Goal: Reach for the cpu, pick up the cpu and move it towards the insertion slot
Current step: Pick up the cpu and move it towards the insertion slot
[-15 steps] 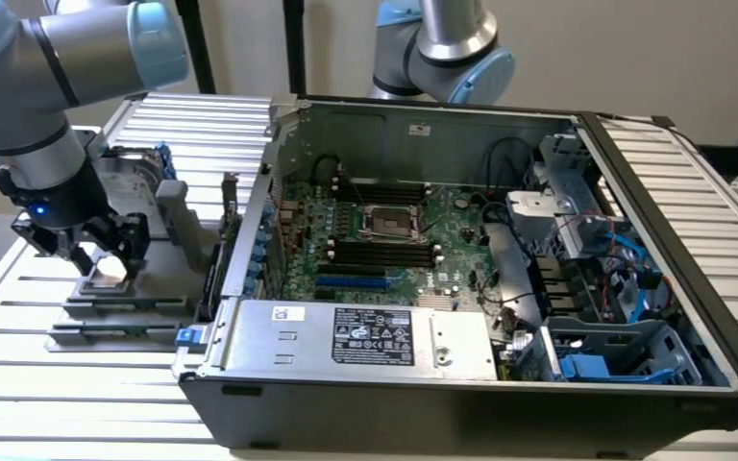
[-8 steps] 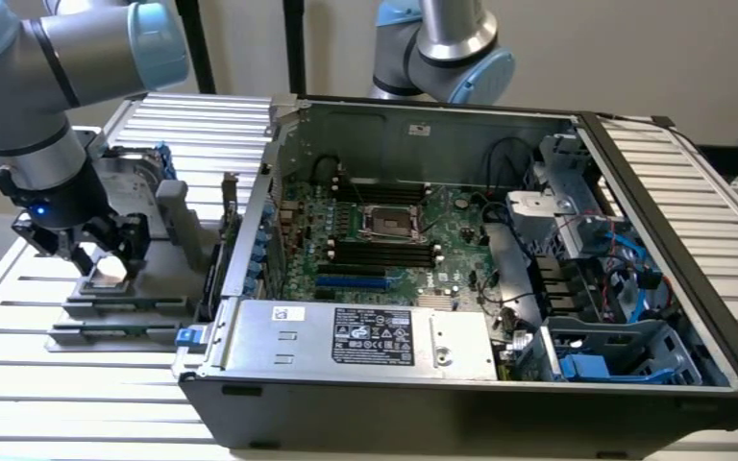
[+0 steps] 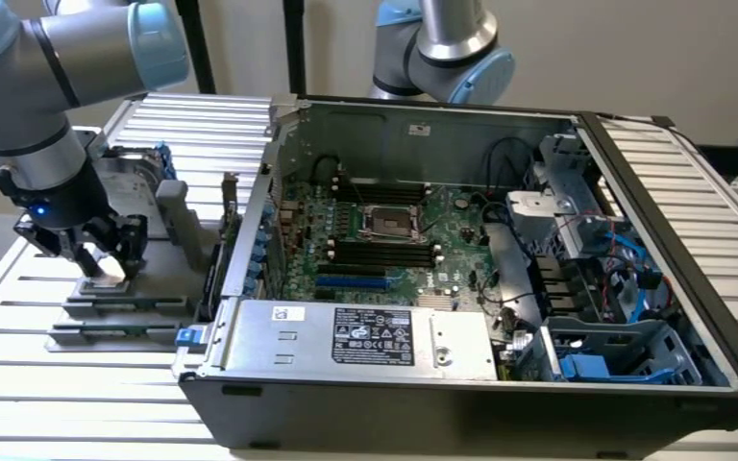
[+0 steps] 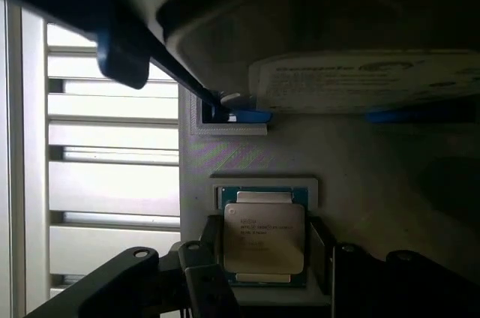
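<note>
I saw a smooth, softly shining metal top on the cpu [image 4: 264, 237]. Its holder [image 4: 360, 160] looked matt grey plastic.

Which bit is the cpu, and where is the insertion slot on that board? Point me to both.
cpu [image 4: 264, 237]: wrist view, middle of its silver metal top.
insertion slot [image 3: 388, 222]: exterior view, dark centre of the square socket.

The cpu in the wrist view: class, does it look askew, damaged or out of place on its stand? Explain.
Nothing stands out. The cpu lies flat and square in its grey holder, edges parallel to the holder's frame, with no visible dent or crack. The tool straddles it.
</note>
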`<state>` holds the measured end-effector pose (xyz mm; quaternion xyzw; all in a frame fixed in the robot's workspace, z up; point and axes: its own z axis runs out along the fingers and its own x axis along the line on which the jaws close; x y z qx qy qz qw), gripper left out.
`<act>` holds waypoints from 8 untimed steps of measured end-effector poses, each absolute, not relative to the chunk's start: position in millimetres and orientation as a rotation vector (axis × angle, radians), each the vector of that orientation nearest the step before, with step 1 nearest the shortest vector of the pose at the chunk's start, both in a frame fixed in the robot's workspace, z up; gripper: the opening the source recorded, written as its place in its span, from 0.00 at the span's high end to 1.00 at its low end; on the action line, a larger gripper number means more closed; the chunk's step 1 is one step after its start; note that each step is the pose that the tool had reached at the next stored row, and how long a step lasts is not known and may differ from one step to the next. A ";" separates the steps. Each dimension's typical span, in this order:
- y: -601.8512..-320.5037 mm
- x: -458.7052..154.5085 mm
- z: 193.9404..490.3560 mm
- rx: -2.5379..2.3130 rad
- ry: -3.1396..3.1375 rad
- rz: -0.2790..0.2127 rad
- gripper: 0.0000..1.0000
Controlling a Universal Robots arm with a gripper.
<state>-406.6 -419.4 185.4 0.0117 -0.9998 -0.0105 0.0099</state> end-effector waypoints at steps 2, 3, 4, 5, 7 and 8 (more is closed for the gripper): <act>-419.4 -406.6 185.4 0.037 -3.121 -0.033 0.45; -419.4 -406.6 185.5 0.037 -3.121 -0.033 0.45; -419.4 -406.6 185.8 0.037 -3.122 -0.033 0.45; -419.4 -406.6 186.6 0.037 -3.121 -0.033 0.45; -419.4 -406.6 189.2 0.037 -3.121 -0.033 0.45; -419.4 -406.6 191.1 0.037 -3.120 -0.033 0.45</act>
